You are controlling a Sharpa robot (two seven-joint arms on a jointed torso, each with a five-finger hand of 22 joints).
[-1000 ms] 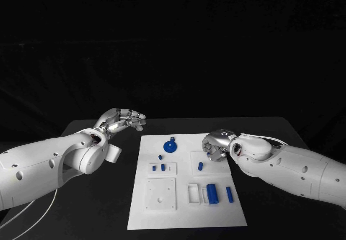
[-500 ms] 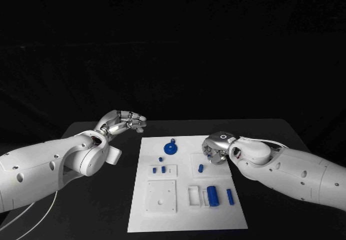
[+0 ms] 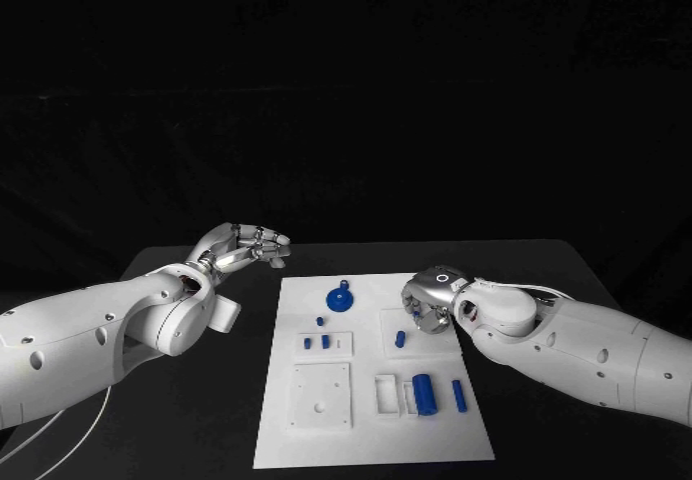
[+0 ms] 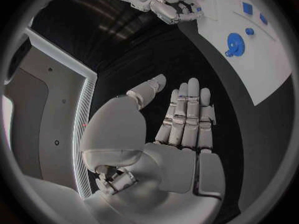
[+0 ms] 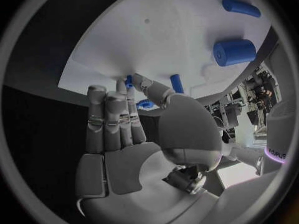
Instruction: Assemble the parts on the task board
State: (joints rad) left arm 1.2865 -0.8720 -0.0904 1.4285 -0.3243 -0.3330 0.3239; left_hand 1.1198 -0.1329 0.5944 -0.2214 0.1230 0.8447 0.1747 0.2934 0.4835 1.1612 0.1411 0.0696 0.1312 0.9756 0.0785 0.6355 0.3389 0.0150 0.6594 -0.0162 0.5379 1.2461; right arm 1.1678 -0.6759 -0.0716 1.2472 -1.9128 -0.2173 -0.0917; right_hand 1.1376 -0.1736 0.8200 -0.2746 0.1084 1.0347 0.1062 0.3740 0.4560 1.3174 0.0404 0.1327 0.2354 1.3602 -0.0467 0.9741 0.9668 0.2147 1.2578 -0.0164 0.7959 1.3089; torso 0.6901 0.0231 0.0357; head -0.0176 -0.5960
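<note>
Parts (image 3: 424, 389) look light, stiff, slick, best pinched across their sides; right robot hand (image 3: 427, 300) hovers low, mostly closed, left robot hand (image 3: 248, 245) curled empty.

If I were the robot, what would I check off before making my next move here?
1. White task board lies flat on the black table: ok.
2. Left hand free, away from the board: ok; its fingers hold nothing.
3. Right hand at the board's right edge, over the parts: ok.
4. Right hand empty: cannot tell; its fingers reach to a small blue piece, contact unclear.
5. Round blue disc with a knob on the board's far end, unobstructed: ok.
6. Large blue cylinder and slim blue peg lie side by side near the front: ok.
</note>
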